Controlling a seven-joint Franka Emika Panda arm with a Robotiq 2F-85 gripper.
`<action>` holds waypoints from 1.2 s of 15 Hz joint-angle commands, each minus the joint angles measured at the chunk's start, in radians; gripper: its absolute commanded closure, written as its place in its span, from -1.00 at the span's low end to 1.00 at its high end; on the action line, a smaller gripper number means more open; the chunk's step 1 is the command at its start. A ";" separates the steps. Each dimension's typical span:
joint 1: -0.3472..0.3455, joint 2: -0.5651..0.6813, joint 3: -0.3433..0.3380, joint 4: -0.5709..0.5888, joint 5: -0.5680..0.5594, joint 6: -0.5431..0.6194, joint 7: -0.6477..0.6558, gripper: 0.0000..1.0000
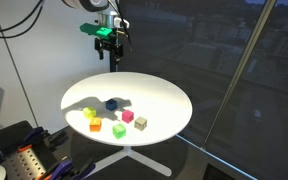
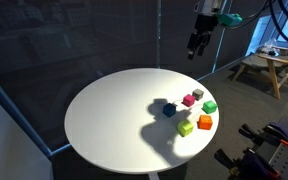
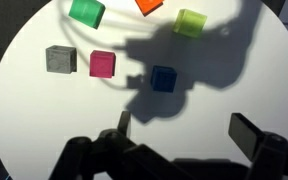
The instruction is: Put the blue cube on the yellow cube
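The blue cube [image 3: 163, 77] sits on the round white table [image 3: 34, 120], in the arm's shadow; it shows in both exterior views [image 1: 113, 104] [image 2: 169, 109]. The yellow cube [image 3: 190, 21] stands a little apart from it and also shows in both exterior views [image 1: 92, 114] [image 2: 186, 127]. My gripper [image 3: 187, 130] is open and empty. It hangs high above the table in both exterior views [image 1: 113, 48] [image 2: 196, 45], well clear of all the cubes.
Other cubes stand near the blue one: magenta [image 3: 103, 64], grey [image 3: 59, 59], green [image 3: 86, 11] and orange-red [image 3: 149, 5]. The table [image 2: 99, 125] has a curved edge all round. A dark curtain and window stand behind it.
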 commanded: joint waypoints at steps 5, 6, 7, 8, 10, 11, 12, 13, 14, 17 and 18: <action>0.014 0.029 0.037 0.019 -0.097 0.027 0.120 -1.00; 0.016 0.035 0.041 0.021 -0.105 0.033 0.142 -1.00; 0.018 0.042 0.046 0.022 -0.116 0.046 0.180 -1.00; 0.020 0.050 0.050 0.021 -0.123 0.062 0.217 -1.00; 0.024 0.070 0.055 0.024 -0.128 0.082 0.273 -1.00; 0.026 0.080 0.057 0.023 -0.133 0.096 0.297 -1.00; 0.028 0.095 0.058 0.027 -0.137 0.101 0.314 -1.00; 0.031 0.109 0.059 0.031 -0.139 0.104 0.326 -1.00; 0.032 0.126 0.058 0.036 -0.139 0.106 0.333 -1.00; 0.035 0.178 0.055 0.064 -0.125 0.087 0.326 -1.00; 0.034 0.198 0.054 0.077 -0.122 0.077 0.321 -1.00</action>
